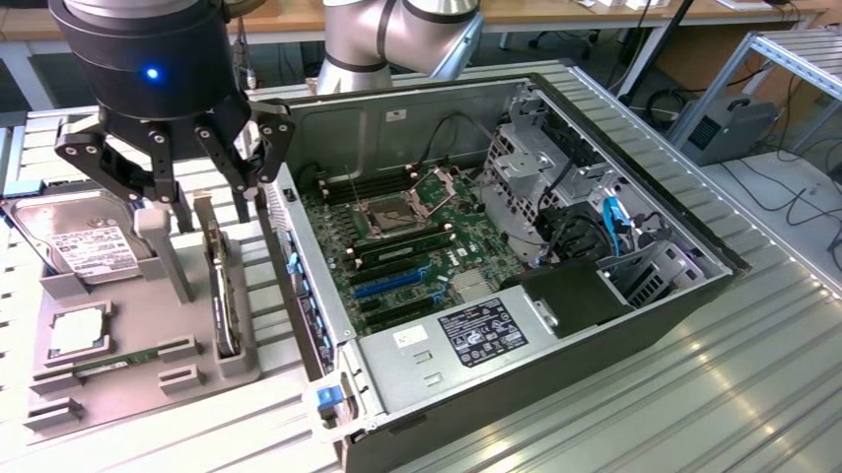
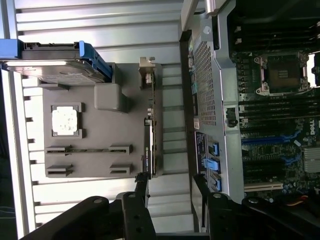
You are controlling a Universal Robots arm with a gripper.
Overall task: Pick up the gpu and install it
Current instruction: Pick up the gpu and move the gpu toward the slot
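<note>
While my gripper [image 1: 197, 202] hangs part open with nothing between its fingers [image 2: 140, 210], the gpu [image 1: 224, 286] stands on its thin edge in a slot of the grey holder [image 1: 145, 305], along the holder's edge that faces the computer case [image 1: 526, 335]. It lies below me, and I judge that I am over its nearer half in the exterior view, not over its middle. Its long axis follows that holder edge, parallel to the case's side wall. In the wrist view the card runs straight away from me, so my fingers open across its thickness, which is the way I want them. Yet there the card lines up with one finger rather than with the gap, and the gap sits over the strip of bench [image 1: 658, 414] between holder and case, so I seem set a little toward the case. My wrist points straight down, and my arm [image 1: 382, 39] rises behind the case's far side. The hard drive [image 1: 79, 246] leans at the holder's far corner away from the case, clear of my fingers
</note>
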